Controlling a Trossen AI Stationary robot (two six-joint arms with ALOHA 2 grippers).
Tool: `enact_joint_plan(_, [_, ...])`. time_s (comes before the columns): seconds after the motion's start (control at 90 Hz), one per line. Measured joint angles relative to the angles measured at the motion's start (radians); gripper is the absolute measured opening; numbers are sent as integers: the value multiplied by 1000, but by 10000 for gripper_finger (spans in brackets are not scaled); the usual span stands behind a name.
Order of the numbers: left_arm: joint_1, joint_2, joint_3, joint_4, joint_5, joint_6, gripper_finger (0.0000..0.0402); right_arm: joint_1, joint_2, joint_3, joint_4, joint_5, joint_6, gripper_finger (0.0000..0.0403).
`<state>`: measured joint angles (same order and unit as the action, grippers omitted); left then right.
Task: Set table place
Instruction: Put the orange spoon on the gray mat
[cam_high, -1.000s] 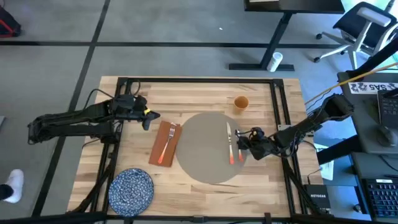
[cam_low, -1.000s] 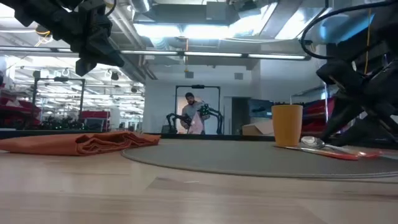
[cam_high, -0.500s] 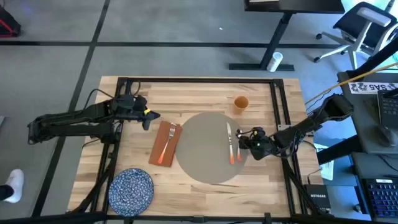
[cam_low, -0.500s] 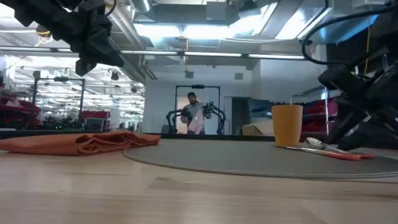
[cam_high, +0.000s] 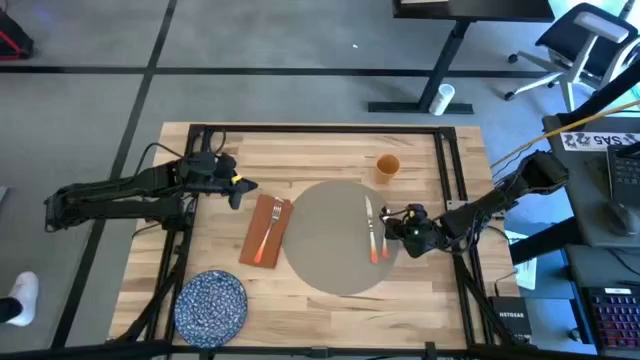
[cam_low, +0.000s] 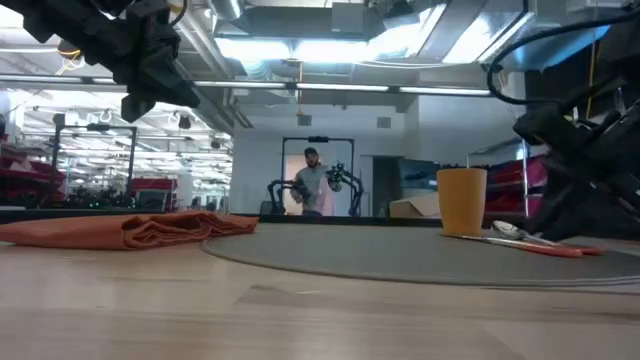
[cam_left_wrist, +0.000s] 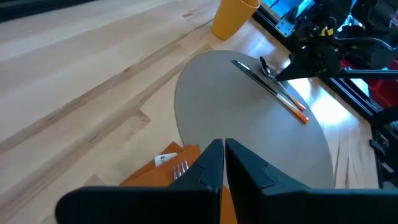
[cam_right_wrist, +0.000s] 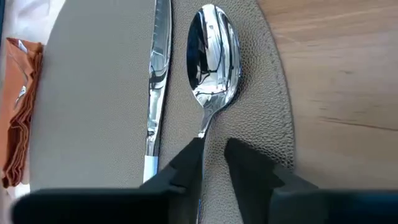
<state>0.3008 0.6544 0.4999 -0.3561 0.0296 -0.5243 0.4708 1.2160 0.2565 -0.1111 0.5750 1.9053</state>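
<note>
The round grey-beige place (cam_high: 330, 240) lies in the middle of the wooden table (cam_high: 300, 150). A knife (cam_right_wrist: 157, 81) and a spoon (cam_right_wrist: 213, 53) lie side by side on its right part. My right gripper (cam_right_wrist: 214, 165) sits low over the spoon's handle, fingers a narrow gap apart; it is at the mat's right edge (cam_high: 392, 228). My left gripper (cam_high: 238, 190) hovers shut above the table, just far-left of the rust-red napkin (cam_high: 266, 230), which carries a fork (cam_high: 272, 225). A blue speckled plate (cam_high: 211, 305) rests at the near left. My right gripper points down from the table's right side at the spoon's handle (cam_right_wrist: 201, 127), which runs under the tip of one finger (cam_right_wrist: 186, 163). I cannot tell whether the finger touches it. The spoon lies flat on the mat.
An orange cup (cam_high: 388, 166) stands just beyond the mat's far right edge. Black frame rails (cam_high: 320, 130) border the tabletop. In the low view a person (cam_low: 313, 190) stands far off in the room behind the table.
My right gripper is still low over the spoon's handle, beside the knife; both stay flat on the mat.
</note>
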Motion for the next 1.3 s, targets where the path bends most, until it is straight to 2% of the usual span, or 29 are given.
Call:
enact_joint_plan(0.089, [0,0,0,0,0,0,0,0,0,11,4,24,-20,6])
enact_joint_plan(0.367, [0,0,0,0,0,1,0,-1,-1,60,-28,43,-47,2])
enact_joint_plan(0.689, [0,0,0,-1,0,1,0,-70,-1,130,-264,36,-11,0])
enact_joint_plan(1.3, [0,0,0,-1,0,0,0,-160,-1,132,-347,23,-22,0])
